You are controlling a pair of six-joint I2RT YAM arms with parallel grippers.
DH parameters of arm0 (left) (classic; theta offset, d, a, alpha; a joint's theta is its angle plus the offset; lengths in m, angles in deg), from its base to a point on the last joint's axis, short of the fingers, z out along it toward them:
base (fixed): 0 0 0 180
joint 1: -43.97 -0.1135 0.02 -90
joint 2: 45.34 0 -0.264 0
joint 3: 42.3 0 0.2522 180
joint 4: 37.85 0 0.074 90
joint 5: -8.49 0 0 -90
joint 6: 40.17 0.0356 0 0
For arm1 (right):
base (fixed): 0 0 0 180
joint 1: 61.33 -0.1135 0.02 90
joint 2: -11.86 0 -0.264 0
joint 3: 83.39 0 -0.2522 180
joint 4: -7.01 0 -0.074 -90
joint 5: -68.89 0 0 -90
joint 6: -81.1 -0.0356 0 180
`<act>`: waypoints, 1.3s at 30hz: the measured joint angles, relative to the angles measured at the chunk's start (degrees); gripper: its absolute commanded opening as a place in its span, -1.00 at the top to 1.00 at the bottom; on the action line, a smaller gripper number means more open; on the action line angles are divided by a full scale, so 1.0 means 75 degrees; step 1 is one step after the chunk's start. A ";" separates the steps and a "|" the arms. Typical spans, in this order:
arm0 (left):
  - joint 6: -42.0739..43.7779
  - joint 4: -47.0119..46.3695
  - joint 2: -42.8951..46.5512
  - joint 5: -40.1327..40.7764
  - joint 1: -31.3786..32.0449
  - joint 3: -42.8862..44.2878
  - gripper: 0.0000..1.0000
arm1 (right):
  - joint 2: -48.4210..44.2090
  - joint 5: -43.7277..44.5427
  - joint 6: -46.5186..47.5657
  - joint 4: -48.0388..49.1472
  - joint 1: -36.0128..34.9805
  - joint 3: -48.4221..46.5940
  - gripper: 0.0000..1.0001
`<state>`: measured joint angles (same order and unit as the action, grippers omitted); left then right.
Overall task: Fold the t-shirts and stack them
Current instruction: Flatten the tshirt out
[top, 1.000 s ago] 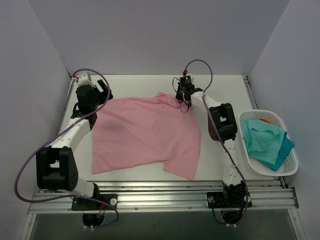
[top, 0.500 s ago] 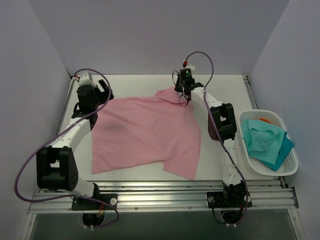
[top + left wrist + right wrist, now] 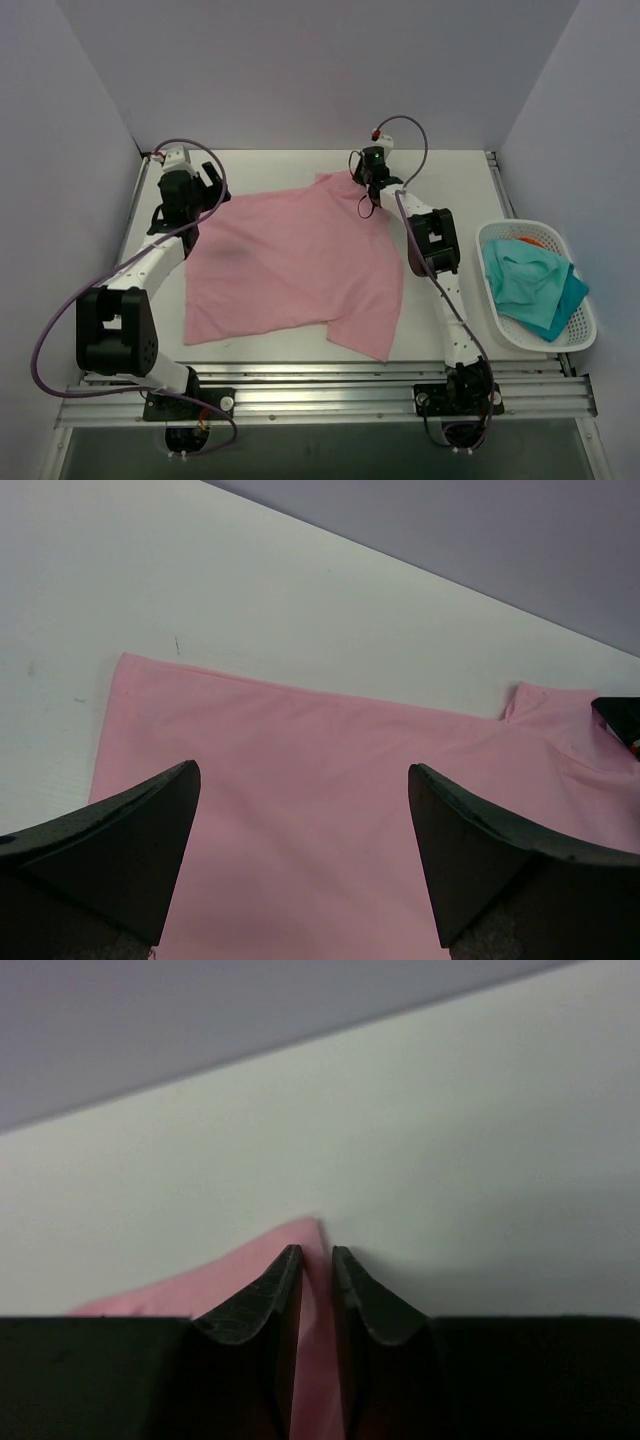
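A light pink t-shirt [image 3: 290, 260] lies spread on the white table, its far edge near the back. My right gripper [image 3: 366, 182] is at the shirt's far right corner; in the right wrist view its jaws [image 3: 315, 1252] are shut on a fold of the pink cloth [image 3: 310, 1300]. My left gripper [image 3: 196, 200] is open over the shirt's far left part; in the left wrist view its fingers [image 3: 140, 820] straddle flat pink cloth [image 3: 330, 780] with nothing between them.
A white basket [image 3: 580, 330] at the right edge of the table holds teal and orange cloth [image 3: 530, 280]. The walls close in at the back and sides. An aluminium rail [image 3: 320, 385] runs along the near edge.
My right gripper has moved toward the back with the shirt corner, drawing the far right edge flatter. My left gripper has barely moved.
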<state>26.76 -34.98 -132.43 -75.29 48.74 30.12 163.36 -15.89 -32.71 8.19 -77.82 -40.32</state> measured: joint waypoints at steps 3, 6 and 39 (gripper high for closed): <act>0.0038 0.0029 -0.0067 0.0012 0.0020 0.0020 -0.88 | 0.0347 0.0015 -0.0134 0.0906 0.0050 -0.0032 0.10; 0.0087 0.0052 -0.0108 0.0044 0.0044 0.0058 -0.88 | 0.0414 0.0105 -0.0239 0.1504 0.0099 -0.0041 -0.99; -0.1000 0.0624 -0.1670 0.0082 0.0391 0.0627 0.33 | -0.5307 0.0793 -0.1049 0.2742 -0.0367 0.7058 1.00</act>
<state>19.26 -30.30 -144.95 -74.68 51.67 34.82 123.56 -9.95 -40.58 28.76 -80.58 12.61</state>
